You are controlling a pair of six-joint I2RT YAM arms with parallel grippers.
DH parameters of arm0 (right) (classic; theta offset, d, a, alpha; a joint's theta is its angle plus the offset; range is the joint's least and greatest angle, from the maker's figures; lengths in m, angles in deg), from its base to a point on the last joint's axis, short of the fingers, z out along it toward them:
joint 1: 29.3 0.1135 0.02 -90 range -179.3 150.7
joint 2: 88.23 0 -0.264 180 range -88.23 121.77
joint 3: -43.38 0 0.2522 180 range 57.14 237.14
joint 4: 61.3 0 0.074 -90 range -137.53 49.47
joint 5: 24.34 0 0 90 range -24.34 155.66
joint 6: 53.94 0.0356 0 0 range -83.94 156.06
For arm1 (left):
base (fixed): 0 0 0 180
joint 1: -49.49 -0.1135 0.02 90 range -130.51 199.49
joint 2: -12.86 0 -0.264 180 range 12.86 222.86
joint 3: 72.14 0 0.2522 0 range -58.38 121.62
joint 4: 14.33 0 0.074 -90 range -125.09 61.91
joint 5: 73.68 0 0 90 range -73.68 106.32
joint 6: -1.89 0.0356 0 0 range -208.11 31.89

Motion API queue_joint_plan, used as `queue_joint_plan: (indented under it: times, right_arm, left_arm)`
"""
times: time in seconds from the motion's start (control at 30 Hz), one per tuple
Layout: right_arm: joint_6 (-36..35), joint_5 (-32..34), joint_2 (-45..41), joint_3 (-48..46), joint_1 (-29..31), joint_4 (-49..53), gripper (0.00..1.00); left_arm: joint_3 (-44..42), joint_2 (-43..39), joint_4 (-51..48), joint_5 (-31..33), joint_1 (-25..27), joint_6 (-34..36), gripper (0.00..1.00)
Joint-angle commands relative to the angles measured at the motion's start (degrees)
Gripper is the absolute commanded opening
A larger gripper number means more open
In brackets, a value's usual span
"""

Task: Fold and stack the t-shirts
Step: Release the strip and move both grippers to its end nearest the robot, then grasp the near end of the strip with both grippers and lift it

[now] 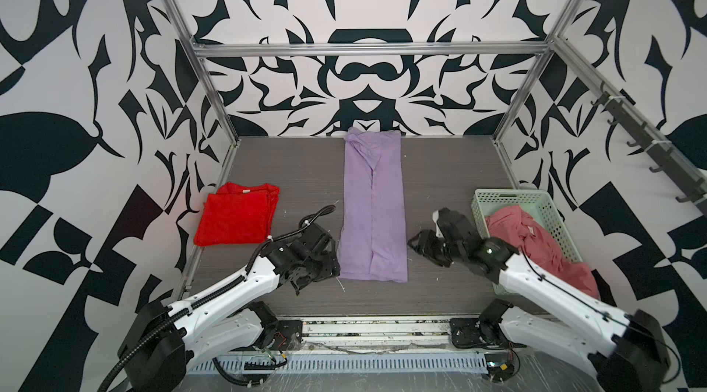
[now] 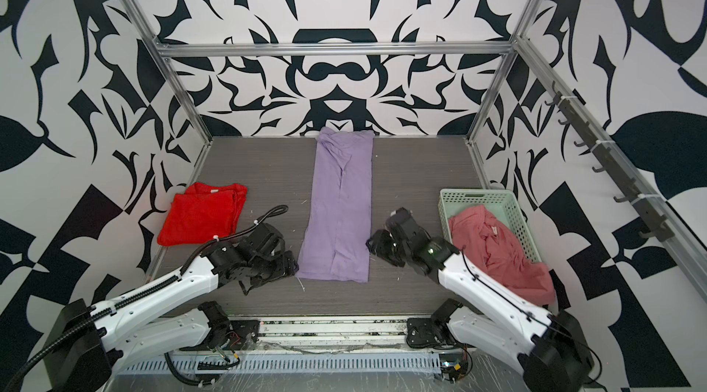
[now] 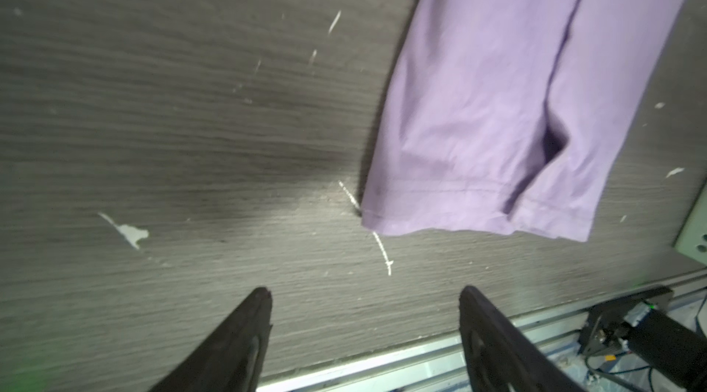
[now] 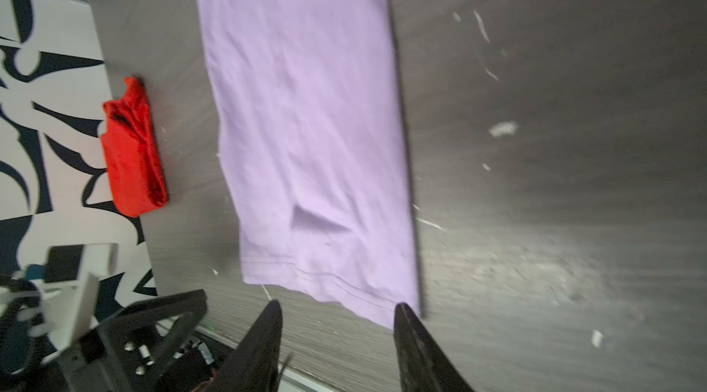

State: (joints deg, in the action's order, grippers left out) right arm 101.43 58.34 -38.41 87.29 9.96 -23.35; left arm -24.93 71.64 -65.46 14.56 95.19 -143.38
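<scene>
step, likely: cross-fold of lilac t-shirt (image 1: 373, 210), a long strip mid-table | left gripper (image 3: 365, 290): jaws apart, empty, near hem corner | right gripper (image 4: 338, 306): jaws apart, empty, at other hem corner | red t-shirt (image 1: 235, 214): folded, left side | next: pinch both hem corners, carry toward collar

Between left fingers (image 3: 245, 336) and right fingers (image 4: 417, 348): lilac cloth t-shirt (image 1: 373, 210). Outboard of left: red cloth t-shirt (image 1: 235, 214). Outboard of right: salmon cloth t-shirt (image 1: 535, 244) in green perforated plastic basket (image 1: 509, 200).
</scene>
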Motion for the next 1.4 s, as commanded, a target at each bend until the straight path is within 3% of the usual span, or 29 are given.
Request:
queue_joint_plan:
  times: [0.0, 0.13, 0.3, 0.53, 0.73, 0.9, 1.0, 1.1, 1.27, 1.37]
  right_arm:
    - [10.3, 6.8, -5.0, -5.5, 3.8, -4.5, 0.50]
    - [11.2, 6.6, -4.5, -7.9, 4.9, -6.1, 0.50]
    - [12.2, 4.8, 2.6, -8.5, 6.1, -8.8, 0.48]
    - [16.0, 6.6, 7.4, -10.3, 11.2, -14.1, 0.47]
    - [20.8, 10.5, 12.2, -11.3, 17.9, -17.8, 0.49]
    - [22.7, 13.4, 15.4, -11.2, 20.1, -20.7, 0.49]
    - [23.3, 15.3, 16.2, -10.8, 20.4, -20.2, 0.44]
    - [24.7, 17.2, 15.5, -11.7, 20.4, -20.0, 0.26]
    - [26.1, 19.7, 11.4, -12.8, 20.5, -15.9, 0.02]
    - [23.9, 18.9, 8.6, -11.3, 20.8, -11.4, 0.00]
  left_arm:
    - [-3.9, 1.3, 2.8, -3.4, -0.3, 0.4, 0.79]
    - [-6.5, 3.6, 10.2, -5.6, -0.3, 1.3, 0.78]
    - [-5.6, 10.3, 15.0, -5.7, -0.3, 3.6, 0.71]
    - [-2.8, 18.7, 16.2, -6.0, -0.3, 6.2, 0.65]
    - [-3.6, 18.0, 16.5, -6.0, -0.3, 5.6, 0.50]
    - [-4.9, 15.5, 16.4, -5.7, -0.3, 4.1, 0.36]
    - [-5.4, 14.7, 16.6, -5.5, -0.3, 3.6, 0.25]
    - [-5.5, 14.7, 16.7, -5.7, -0.3, 3.5, 0.12]
    - [-5.7, 11.6, 15.4, -6.5, -0.3, 3.7, 0.00]
    - [-6.9, 8.3, 13.9, -8.9, -0.2, 2.6, 0.00]
